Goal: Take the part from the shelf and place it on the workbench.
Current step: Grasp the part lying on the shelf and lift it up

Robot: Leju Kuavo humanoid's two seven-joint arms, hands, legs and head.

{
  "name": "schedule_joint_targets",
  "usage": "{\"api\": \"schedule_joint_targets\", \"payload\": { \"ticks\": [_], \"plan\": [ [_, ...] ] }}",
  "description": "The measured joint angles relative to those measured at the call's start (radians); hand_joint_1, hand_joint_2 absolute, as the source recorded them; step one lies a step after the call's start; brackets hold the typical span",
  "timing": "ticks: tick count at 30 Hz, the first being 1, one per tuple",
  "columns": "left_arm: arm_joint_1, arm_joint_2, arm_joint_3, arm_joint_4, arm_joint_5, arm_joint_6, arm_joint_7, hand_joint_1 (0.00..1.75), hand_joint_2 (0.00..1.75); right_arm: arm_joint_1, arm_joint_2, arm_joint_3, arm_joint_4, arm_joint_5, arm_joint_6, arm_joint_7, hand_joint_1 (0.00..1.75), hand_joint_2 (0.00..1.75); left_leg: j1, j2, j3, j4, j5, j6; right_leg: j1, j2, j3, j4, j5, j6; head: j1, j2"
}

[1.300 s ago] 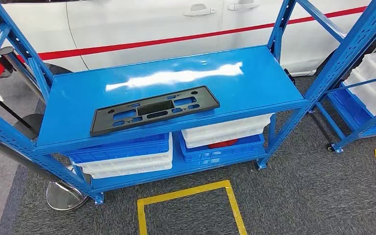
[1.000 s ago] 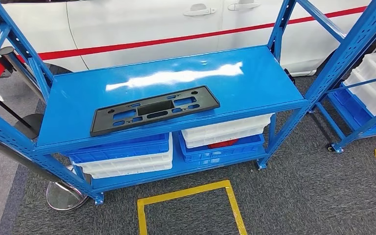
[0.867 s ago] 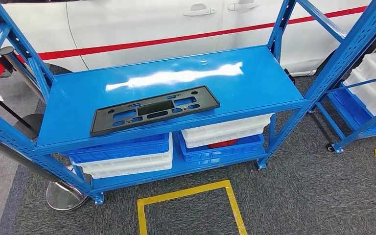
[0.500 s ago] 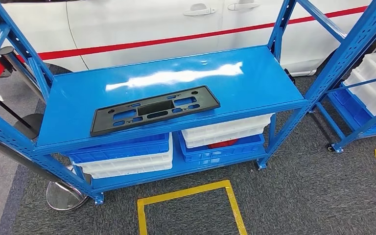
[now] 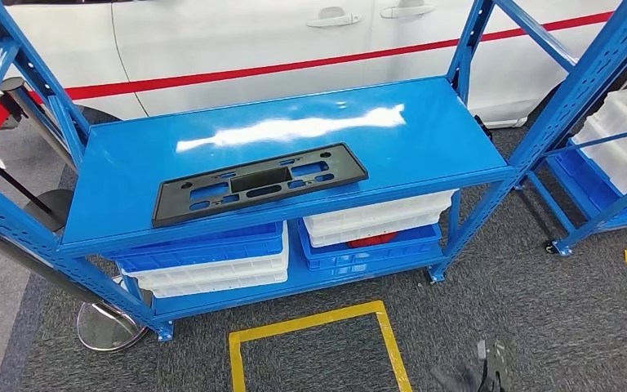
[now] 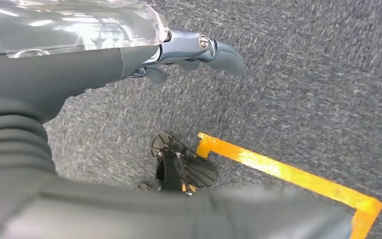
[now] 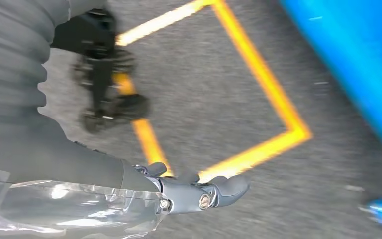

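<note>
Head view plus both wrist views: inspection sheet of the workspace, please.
Surface: blue shelf top, glossy, glare streak.
Job's things: black part flat near the shelf's front edge, untouched.
Clutter: white and blue bins stacked on the lower tier.
Hands: left hand and right hand over carpet, holding nothing, fingers apart.
Cables: nothing seen.
Surroundings: white car behind, yellow floor marking, second rack.

No readable text, label, brand or number is to be seen anywhere — not on the shelf, the bins, the car or the floor markings
</note>
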Motion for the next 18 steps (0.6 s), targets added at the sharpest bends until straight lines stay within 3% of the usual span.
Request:
{"api": "schedule_joint_targets", "payload": {
  "ticks": [10,14,18],
  "plan": [
    [-0.013,-0.017,0.081,0.013,-0.003,0.026,-0.064,0.0,0.0,-0.229,-0.144,0.162,0.046,-0.176,0.038,-0.101,0.0,1.75,-0.003,-0.002,-0.004,0.006,0.0,0.004,-0.004,0.0,-0.001,-0.002,0.004,0.005,0.0,0.0],
    [-0.018,-0.022,0.114,0.019,-0.003,0.037,-0.09,0.0,0.0,-0.321,-0.2,0.227,0.065,-0.247,0.053,-0.142,0.0,1.75,-0.007,-0.002,-0.009,0.013,-0.001,0.011,-0.007,-0.001,-0.003,-0.002,0.007,0.012,0.0,0.0],
    [-0.024,-0.028,0.146,0.022,-0.006,0.047,-0.116,0.0,0.0,-0.413,-0.257,0.293,0.082,-0.316,0.068,-0.182,0.0,1.75,-0.009,-0.003,-0.017,0.016,0.003,0.027,-0.009,0.0,-0.004,-0.01,0.015,0.027,0.0,0.0]
  ]
}}
